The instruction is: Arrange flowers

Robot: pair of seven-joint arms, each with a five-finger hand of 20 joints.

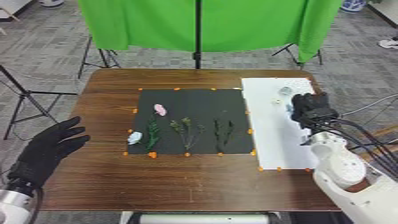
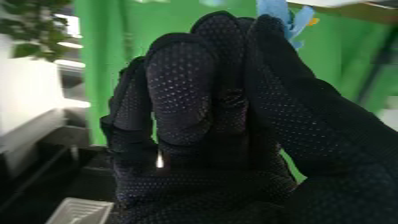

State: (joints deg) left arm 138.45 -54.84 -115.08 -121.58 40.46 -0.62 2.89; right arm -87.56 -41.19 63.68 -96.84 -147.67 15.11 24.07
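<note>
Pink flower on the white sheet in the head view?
No, the pink flower lies on the dark mat, to the left of the white sheet.

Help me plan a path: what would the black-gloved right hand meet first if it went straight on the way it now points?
Probably the green fabric curtain beyond the brown wooden table; depth ahead of the right hand is unclear.
</note>
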